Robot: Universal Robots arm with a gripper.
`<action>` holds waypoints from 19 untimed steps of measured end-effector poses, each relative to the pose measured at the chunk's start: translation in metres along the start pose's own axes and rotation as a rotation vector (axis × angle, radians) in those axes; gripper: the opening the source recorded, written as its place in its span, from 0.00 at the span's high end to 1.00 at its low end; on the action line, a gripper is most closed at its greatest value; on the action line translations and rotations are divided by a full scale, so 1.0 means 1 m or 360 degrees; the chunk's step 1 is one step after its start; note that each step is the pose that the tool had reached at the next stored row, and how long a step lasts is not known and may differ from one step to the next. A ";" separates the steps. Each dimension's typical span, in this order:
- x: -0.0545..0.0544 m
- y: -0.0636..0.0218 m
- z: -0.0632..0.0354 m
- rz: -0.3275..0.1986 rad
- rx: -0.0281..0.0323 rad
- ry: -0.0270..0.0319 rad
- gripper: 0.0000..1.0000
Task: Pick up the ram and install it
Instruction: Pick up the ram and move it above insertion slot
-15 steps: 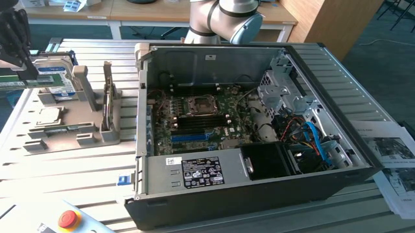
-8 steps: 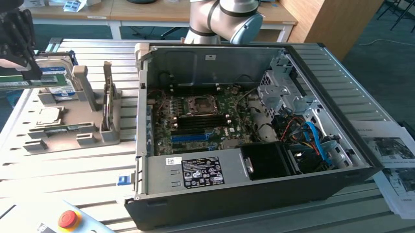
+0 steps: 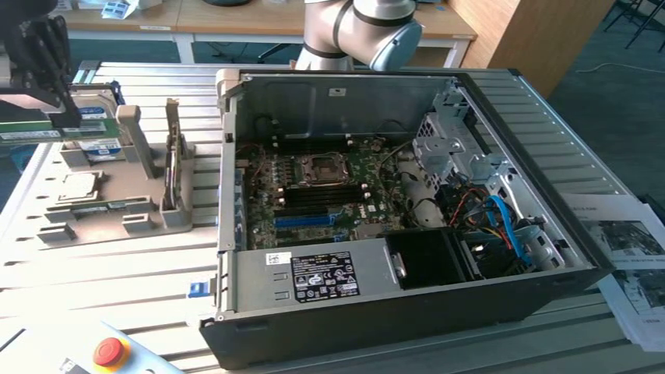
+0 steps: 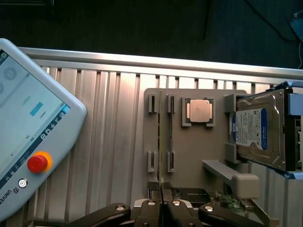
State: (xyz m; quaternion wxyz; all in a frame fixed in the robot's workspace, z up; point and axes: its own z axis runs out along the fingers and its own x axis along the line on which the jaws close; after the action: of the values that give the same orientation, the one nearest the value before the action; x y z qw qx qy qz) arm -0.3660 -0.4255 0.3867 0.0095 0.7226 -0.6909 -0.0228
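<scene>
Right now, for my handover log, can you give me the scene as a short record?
fingers: shut on ram
ram: held over the tray, on the exterior view's left of the case
second stick: on edge in the tray
processor: flat in the tray
case: open, board exposed

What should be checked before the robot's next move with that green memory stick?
1. Gripper shut on the ram: ok.
2. Ram clear above the parts tray: ok.
3. Computer case open, motherboard exposed: ok.
4. Memory slots latches open: cannot tell.
5. Ram above the slots: not ok, it hangs over the tray at the exterior view's left.
</scene>
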 end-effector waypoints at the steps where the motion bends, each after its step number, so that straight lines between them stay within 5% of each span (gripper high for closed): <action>1: 0.000 -0.0019 -0.0001 0.0000 -0.00004 0.00000 0.88; 19: 0.003 -0.0384 -0.0018 0.0000 -0.00137 -0.00006 0.88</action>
State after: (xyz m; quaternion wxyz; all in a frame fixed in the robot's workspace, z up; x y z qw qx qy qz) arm -0.3274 -0.4270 0.3867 0.0124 0.7225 -0.6908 -0.0259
